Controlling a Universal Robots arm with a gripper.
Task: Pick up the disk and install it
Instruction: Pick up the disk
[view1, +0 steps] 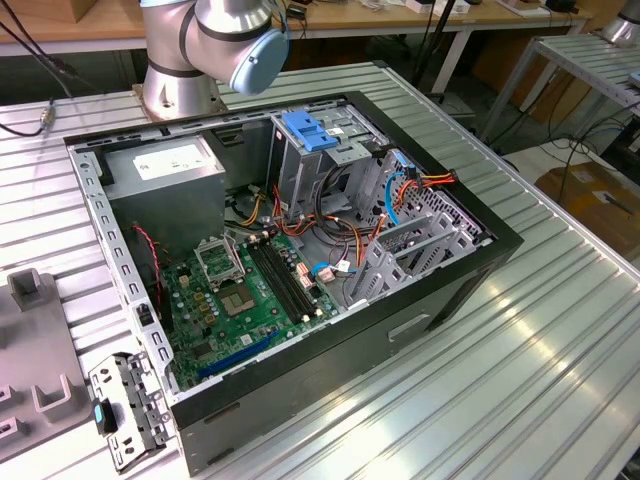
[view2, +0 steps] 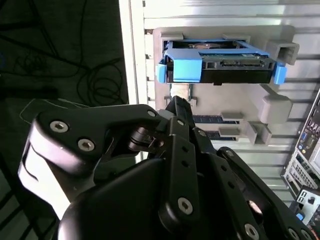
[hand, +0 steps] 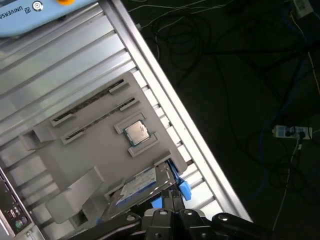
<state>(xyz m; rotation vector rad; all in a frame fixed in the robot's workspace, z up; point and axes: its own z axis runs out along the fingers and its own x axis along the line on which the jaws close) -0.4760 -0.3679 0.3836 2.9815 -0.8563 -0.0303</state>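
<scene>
While the open computer case (view1: 440, 290) sits in the middle of the ribbed metal table (view1: 540, 380), the disk (hand: 140, 185) is off to the side, parked in a blue carrier (view2: 185, 67) on the grey holder tray (hand: 85, 150). The tray lies to the exterior view's left of the case, near the table's edge. A small processor chip (hand: 136, 132) sits in its own pocket on the same tray, just beside the disk. The gripper (hand: 170, 198) hangs well above the tray and the disk. Its jaws look drawn together with nothing pinched between them, and the tips don't touch the disk.
</scene>
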